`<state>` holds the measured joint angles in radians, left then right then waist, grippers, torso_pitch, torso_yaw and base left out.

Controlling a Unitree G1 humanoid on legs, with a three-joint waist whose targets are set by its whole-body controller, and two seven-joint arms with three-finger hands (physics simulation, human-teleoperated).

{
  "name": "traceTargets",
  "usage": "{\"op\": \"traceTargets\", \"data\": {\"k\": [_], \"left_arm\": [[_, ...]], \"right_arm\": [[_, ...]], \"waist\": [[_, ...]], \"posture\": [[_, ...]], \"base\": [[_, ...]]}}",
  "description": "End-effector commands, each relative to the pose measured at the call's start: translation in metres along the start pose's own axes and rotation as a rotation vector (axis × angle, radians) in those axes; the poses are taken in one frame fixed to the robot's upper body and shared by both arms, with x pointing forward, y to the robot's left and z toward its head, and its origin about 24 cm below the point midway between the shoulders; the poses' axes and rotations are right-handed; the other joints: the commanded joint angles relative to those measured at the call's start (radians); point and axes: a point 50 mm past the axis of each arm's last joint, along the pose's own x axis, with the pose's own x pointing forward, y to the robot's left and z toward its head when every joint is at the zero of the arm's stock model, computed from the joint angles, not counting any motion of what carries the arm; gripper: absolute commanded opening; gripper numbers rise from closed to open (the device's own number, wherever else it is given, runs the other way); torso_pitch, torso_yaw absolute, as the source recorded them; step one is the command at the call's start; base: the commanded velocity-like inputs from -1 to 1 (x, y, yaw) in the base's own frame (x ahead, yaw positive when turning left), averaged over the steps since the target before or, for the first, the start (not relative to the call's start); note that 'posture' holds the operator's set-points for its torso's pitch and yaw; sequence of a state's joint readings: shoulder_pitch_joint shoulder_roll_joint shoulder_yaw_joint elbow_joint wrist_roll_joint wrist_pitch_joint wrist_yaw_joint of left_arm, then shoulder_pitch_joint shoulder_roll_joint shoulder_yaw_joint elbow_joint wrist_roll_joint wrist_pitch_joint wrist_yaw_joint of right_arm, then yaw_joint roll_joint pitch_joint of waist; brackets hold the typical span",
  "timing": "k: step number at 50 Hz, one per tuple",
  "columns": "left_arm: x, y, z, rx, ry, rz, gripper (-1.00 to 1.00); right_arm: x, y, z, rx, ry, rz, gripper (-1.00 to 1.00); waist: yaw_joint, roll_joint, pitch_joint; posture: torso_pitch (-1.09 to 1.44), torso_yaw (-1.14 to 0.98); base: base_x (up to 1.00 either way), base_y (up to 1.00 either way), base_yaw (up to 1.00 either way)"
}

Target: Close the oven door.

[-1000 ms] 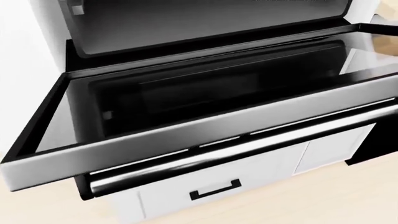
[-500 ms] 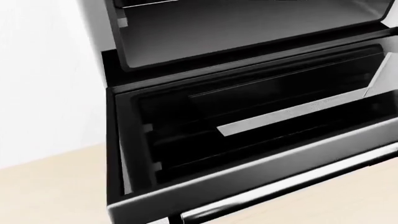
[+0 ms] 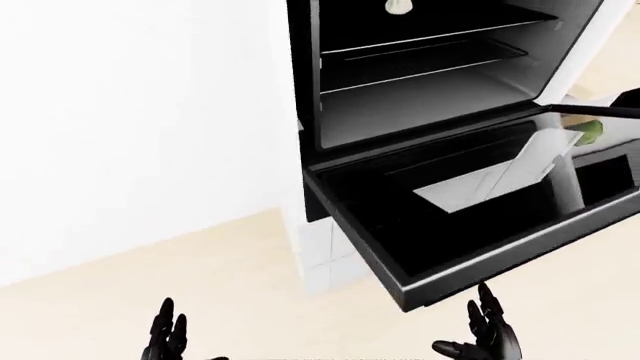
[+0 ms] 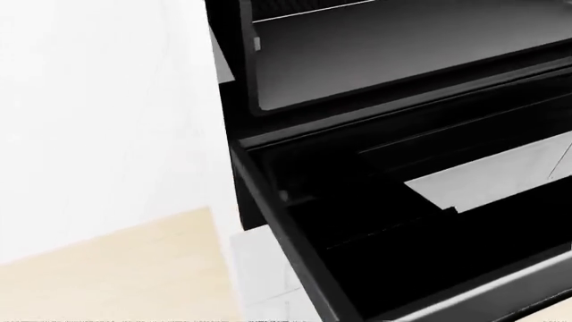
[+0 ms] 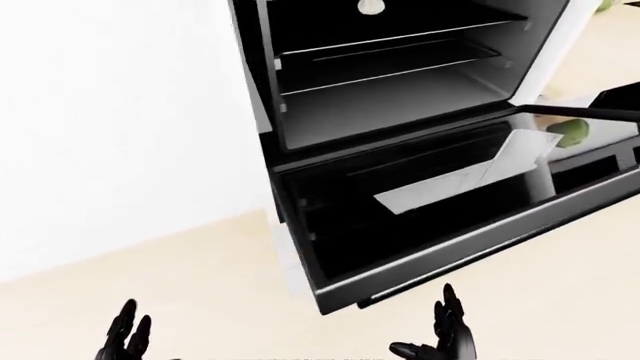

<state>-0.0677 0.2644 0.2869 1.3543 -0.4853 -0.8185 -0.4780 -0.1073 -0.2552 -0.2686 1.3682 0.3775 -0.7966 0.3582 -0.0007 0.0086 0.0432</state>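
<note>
The oven (image 3: 430, 67) fills the upper right of the eye views, from about 12 to 3 o'clock. It is a dark box with smooth grey inner walls and two thin wire racks (image 3: 420, 56) running across it. A small pale round lamp (image 3: 397, 7) sits at the top of the cavity. The door (image 3: 470, 202) hangs open, dropped flat at the oven's base and reaching toward 5 o'clock. Its inner face is glossy black glass that mirrors the racks and carries a bright slanted rectangular reflection. A brushed-metal strip runs along the door's outer edge (image 3: 520, 255).

The head view shows the same door from closer in, its black glass filling the right half and a pale panel below its near corner.

A flat white wall (image 3: 130, 112) covers the left side, from 8 to 11 o'clock. The floor (image 3: 230, 292) below is pale wood with a smooth matte look.

A small green rounded thing (image 3: 590, 132) shows at 3 o'clock, past the door's far corner.

Both hands are black, at the bottom edge of the eye views. The left hand (image 3: 165, 339) sits at 7 o'clock, fingers spread and pointing up, holding nothing. The right hand (image 3: 487, 334) sits at 5 o'clock just under the door's edge, fingers also wide and empty; whether it touches the door cannot be told.
</note>
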Motion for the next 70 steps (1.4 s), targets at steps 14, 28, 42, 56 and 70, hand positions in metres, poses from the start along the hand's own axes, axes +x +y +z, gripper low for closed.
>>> {"op": "traceTargets", "data": {"k": [14,28,42,56,70], "left_arm": [[0.005,0.000,0.009,0.016,-0.046,-0.014,1.00],[0.004,0.000,0.008,0.017,-0.046,-0.014,1.00],[0.005,-0.001,0.008,0.017,-0.046,-0.016,1.00],[0.004,-0.001,0.007,0.017,-0.045,-0.016,1.00],[0.004,-0.001,0.007,0.018,-0.043,-0.016,1.00]], "right_arm": [[0.006,-0.006,0.015,-0.017,-0.078,-0.019,1.00],[0.006,-0.006,0.015,-0.017,-0.078,-0.017,1.00],[0.008,-0.005,0.016,-0.013,-0.081,-0.016,1.00],[0.004,0.001,0.015,-0.084,-0.099,0.018,1.00],[-0.003,-0.005,0.015,-0.089,-0.146,-0.029,1.00]], "waist": [[-0.017,-0.066,-0.019],[0.002,0.009,-0.011],[-0.018,-0.067,-0.021],[-0.003,-0.036,-0.012],[-0.004,-0.024,-0.042]], "posture": [[0.00,0.00],[0.00,0.00],[0.00,0.00],[0.00,0.00],[0.00,0.00]], "base": [[0.00,0.40,0.00],[0.00,0.42,0.00],[0.00,0.43,0.00],[0.00,0.01,0.00],[0.00,0.00,0.00]]}}
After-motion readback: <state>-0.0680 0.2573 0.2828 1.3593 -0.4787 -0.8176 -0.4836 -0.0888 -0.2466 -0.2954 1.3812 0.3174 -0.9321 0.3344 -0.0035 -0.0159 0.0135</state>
